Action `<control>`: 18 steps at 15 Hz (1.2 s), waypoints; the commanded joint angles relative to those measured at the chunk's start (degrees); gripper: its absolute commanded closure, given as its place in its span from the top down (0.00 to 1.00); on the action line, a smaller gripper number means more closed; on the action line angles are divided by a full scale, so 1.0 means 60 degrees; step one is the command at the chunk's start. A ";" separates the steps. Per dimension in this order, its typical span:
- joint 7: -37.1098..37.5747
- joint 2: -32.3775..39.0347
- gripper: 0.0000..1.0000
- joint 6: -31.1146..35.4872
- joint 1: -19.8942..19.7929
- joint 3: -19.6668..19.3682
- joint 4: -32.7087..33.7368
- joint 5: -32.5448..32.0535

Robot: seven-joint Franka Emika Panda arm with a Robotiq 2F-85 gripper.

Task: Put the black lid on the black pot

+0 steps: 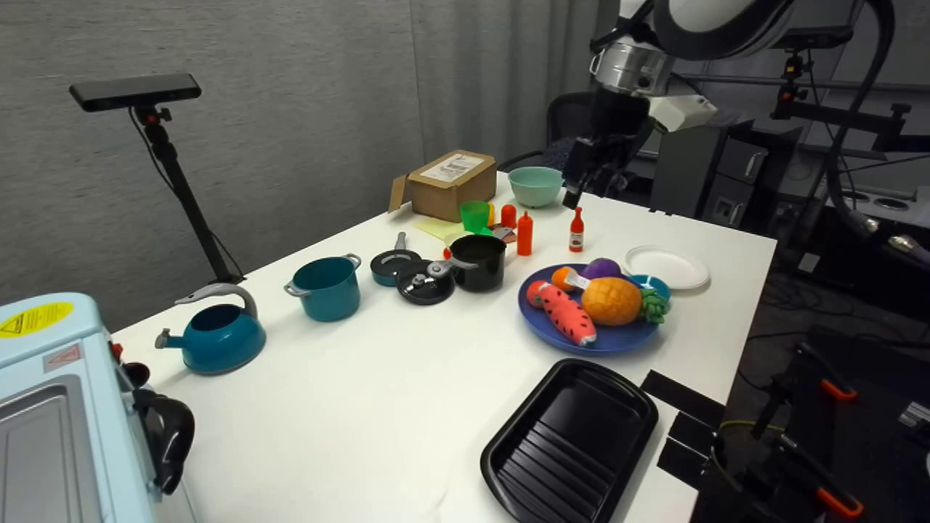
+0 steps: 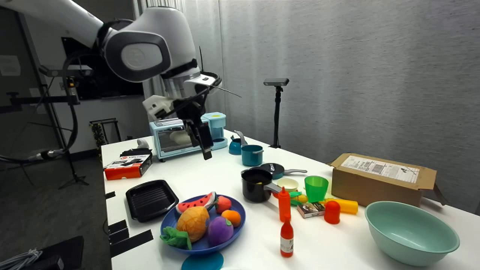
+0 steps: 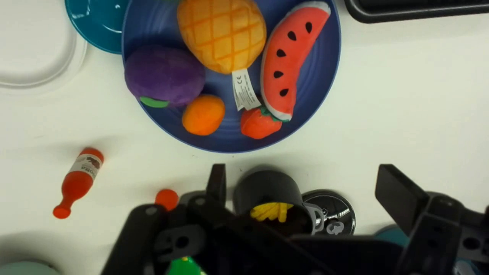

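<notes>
The black pot [image 1: 479, 263] stands upright on the white table with yellow pieces inside; it also shows in an exterior view [image 2: 256, 189] and in the wrist view [image 3: 267, 189]. The black lid [image 1: 421, 287] lies flat beside it, close to the pot's grey handle, and shows partly in the wrist view [image 3: 336, 206]. A small dark pan [image 1: 394, 263] with a teal side lies against the lid's far side. My gripper [image 3: 306, 185] is open and empty, high above the table. In the wrist view the pot and lid appear between its fingers, well below. It also shows in an exterior view [image 1: 594, 190].
A blue plate [image 1: 625, 341] with plush fruit stands near the pot. A black ridged tray [image 1: 581, 414] lies at the front. Red bottles [image 1: 524, 234] stand beside the pot. A teal pot [image 1: 330, 294], teal kettle [image 1: 221, 341], cardboard box [image 1: 465, 190] and green bowl [image 1: 536, 189] stand around.
</notes>
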 commanded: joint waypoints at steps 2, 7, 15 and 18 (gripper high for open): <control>0.1497 0.2114 1.00 0.0069 0.0136 0.0400 0.2325 -0.1055; 0.3181 0.4050 1.00 0.0409 0.0609 0.0277 0.4508 -0.1648; 0.3316 0.5047 1.00 0.0392 0.0888 0.0278 0.5539 -0.1218; 0.3317 0.5069 1.00 0.0386 0.0887 0.0273 0.5610 -0.1217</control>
